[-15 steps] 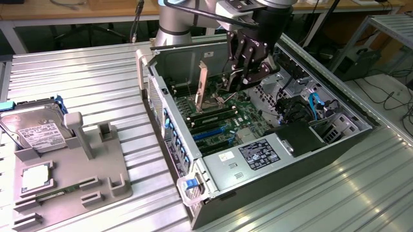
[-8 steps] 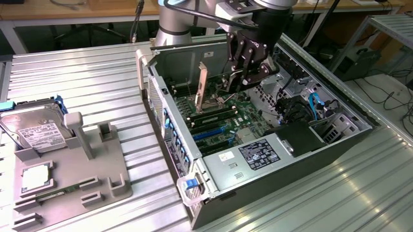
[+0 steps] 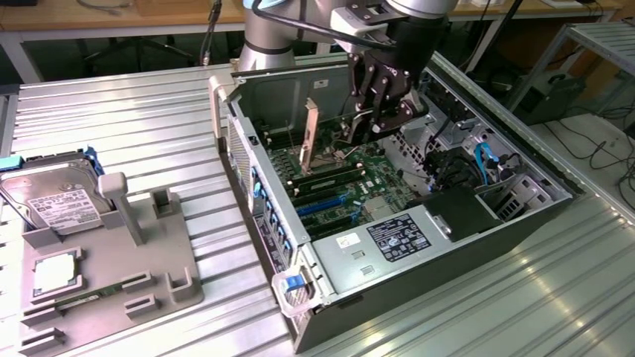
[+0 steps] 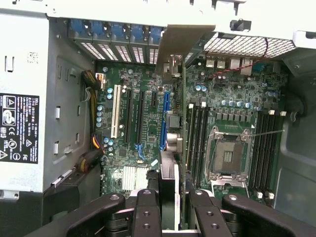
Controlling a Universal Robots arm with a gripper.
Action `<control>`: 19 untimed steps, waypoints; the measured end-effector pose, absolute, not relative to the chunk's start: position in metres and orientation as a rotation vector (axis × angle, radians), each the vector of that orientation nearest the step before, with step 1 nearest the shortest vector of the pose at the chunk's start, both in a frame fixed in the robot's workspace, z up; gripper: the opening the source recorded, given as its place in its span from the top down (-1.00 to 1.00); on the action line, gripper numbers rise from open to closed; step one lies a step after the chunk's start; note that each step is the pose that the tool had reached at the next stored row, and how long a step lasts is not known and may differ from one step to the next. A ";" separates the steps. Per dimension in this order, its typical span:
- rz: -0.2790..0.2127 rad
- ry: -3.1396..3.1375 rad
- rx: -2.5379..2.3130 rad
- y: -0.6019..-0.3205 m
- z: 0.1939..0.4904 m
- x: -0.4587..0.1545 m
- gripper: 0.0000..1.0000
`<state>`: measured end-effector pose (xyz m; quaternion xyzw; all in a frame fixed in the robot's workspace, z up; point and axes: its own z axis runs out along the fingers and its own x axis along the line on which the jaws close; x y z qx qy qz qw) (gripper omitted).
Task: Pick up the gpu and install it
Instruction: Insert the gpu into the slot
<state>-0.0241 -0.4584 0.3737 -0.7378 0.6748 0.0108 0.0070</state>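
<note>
The gpu [image 3: 311, 126] hangs edge-down inside the open computer case [image 3: 248, 156], a little above the green motherboard [image 3: 382, 160]. Its long metal bracket points toward the case's rear slot wall. My gripper [image 3: 369, 128] is shut on the card's other end, reaching down from above. In the wrist view the gpu [image 4: 172, 54] runs as a thin edge from the rear slot covers down between my black fingers [image 4: 146, 212], with my gripper [image 4: 173, 207] clamped on it. The card lies roughly over the blue expansion slot [image 4: 163, 118], beside the memory slots [image 4: 197, 138].
The power supply [image 3: 397, 238] with its black label fills the case's near end. The drive cage and blue cables [image 3: 486, 160] sit at the exterior view's right. A grey fixture [image 3: 109, 275] at the exterior view's left holds a silver hard drive [image 3: 55, 201] and a processor chip [image 3: 55, 269].
</note>
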 end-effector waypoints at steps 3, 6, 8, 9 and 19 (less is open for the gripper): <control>0.034 2.110 -2.308 -0.459 0.373 -0.024 0.44; 0.034 2.110 -2.308 -0.459 0.372 -0.024 0.44; 0.034 2.110 -2.308 -0.459 0.371 -0.024 0.44; 0.034 2.110 -2.308 -0.459 0.371 -0.024 0.44; 0.035 2.110 -2.309 -0.459 0.367 -0.024 0.44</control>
